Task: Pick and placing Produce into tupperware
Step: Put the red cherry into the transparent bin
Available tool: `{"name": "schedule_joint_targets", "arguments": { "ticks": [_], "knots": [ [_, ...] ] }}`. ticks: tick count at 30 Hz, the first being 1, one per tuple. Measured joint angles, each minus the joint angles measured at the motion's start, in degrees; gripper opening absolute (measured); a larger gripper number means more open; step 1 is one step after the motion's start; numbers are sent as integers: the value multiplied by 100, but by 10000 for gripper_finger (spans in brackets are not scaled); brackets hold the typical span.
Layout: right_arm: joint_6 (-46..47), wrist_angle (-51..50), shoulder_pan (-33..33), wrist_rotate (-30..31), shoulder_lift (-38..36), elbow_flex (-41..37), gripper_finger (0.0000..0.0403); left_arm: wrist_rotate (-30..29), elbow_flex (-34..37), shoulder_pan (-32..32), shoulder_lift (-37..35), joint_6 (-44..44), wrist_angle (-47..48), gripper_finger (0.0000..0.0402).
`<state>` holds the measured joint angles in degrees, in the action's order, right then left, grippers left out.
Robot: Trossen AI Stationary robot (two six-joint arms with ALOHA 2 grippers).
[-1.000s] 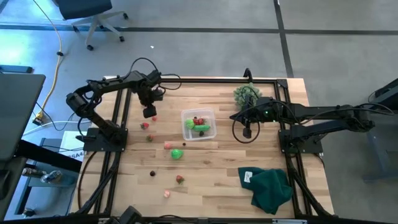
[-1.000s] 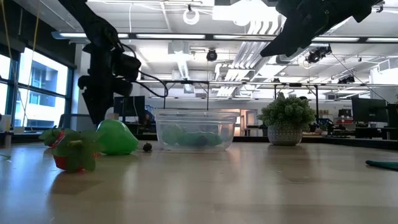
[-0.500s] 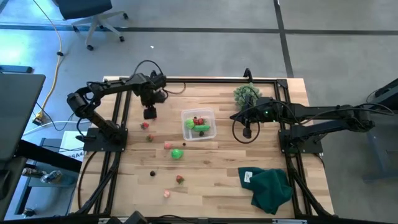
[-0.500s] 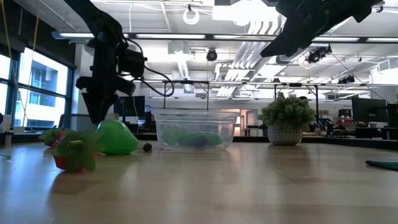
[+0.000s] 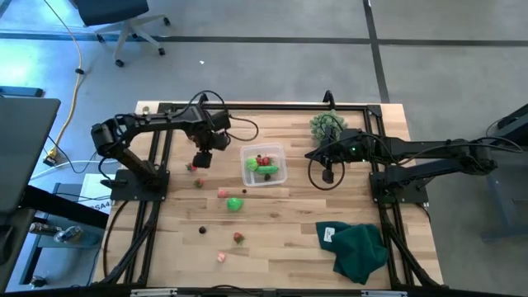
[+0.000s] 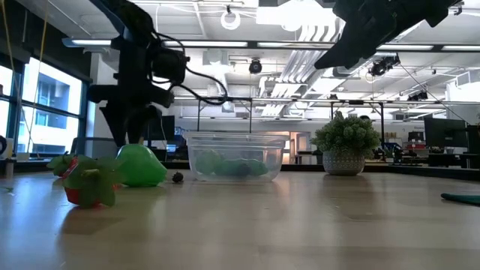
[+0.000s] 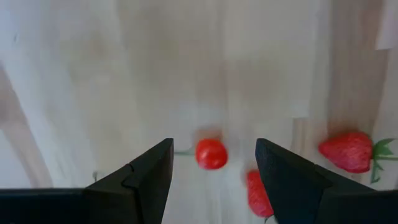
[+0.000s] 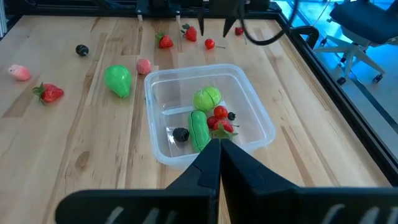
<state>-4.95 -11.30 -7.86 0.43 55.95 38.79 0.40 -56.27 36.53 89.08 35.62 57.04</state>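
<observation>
We see the left gripper (image 5: 200, 160) left of centre in the overhead frame, its two dark fingers (image 7: 140, 180) standing apart with nothing between them. It hangs above the wooden table (image 5: 289, 206), just left of the tupperware (image 5: 281, 175). In the left wrist view a small round red piece (image 7: 211, 154) lies on the wood in the gap between the fingers, apart from both, so we judge it the next pick. A strawberry (image 7: 349, 151) and another red piece (image 7: 259, 194) lie just beside it, toward that frame's lower right.

The clear tupperware sits at the middle of the overhead frame. In the right wrist view it holds a green ball (image 8: 207, 98), a green elongated piece (image 8: 199, 129), small red bits (image 8: 220, 113) and a dark berry (image 8: 180, 134).

We judge the job partly done. Produce is still loose on the table: a green pear-like piece (image 5: 235, 204), a pink piece (image 5: 222, 193), a dark berry (image 5: 203, 230), a strawberry (image 5: 238, 238) and a pink piece (image 5: 221, 256), all in the lower left half of the overhead frame.

The right gripper (image 5: 327, 176) waits with its fingers closed on nothing, right of the tupperware, near the bushy plant (image 5: 327, 124).
</observation>
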Motion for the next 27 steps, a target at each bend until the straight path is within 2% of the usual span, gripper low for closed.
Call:
{"name": "schedule_joint_targets", "arguments": {
  "ticks": [11, 15, 21, 27],
  "knots": [
    [-2, -8, 0, 1, 1, 0, 2, -3, 0, -1162, 0, -16, -254, 216],
    [0, -10, -2, 1, 1, 0, 2, -54, 0, -1430, 0, -284, -259, 216],
    [0, -10, 0, 0, 0, 0, 2, -162, -2, -1517, -108, -1341, -50, 216],
    [0, -35, -2, 0, 1, 0, 2, -679, -4, -1339, -175, -1897, 275, 216]
  ]
}}
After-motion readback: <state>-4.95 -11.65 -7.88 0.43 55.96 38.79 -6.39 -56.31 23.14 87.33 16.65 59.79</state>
